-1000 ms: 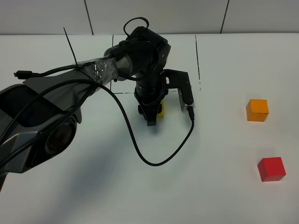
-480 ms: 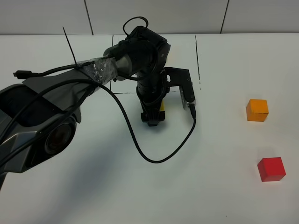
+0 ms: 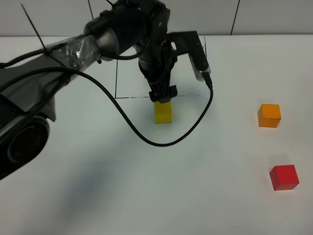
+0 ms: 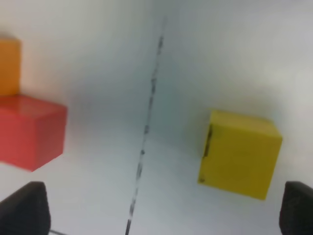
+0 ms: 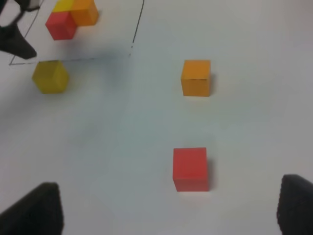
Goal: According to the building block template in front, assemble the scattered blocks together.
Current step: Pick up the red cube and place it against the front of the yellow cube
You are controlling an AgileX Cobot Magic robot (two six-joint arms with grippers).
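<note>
Just above centre in the high view, the left gripper [image 3: 161, 93] hangs over the yellow cube [image 3: 163, 112]. Whether its tips touch the cube is hard to say from there. Its wrist view shows two dark fingertips [image 4: 24, 209] as blurred stubs cut by the frame edges. They stand wide apart with nothing between them and clear of the cube, so the jaws are open.

The yellow cube sits on the white table [image 3: 98, 186], just below the black line [image 3: 132, 97] of the drawn frame and outside it. A black cable [image 3: 161, 145] curves round and under the cube.

The left arm [image 3: 122, 34] hides the template [image 5: 68, 14] from the high camera. The right wrist view catches it small and partly cropped, with yellow, orange and red touching inside the frame. The left wrist view shows only its red cube and a slice of the orange one, both cut off and soft.

The orange cube [image 3: 269, 115] lies at the right and the red cube [image 3: 284, 176] at lower right, well apart from each other and from the yellow one.

The right gripper [image 5: 168, 210] is outside the high view. Its own camera shows two blurred tips far apart with nothing between them, so it is open too.
</note>
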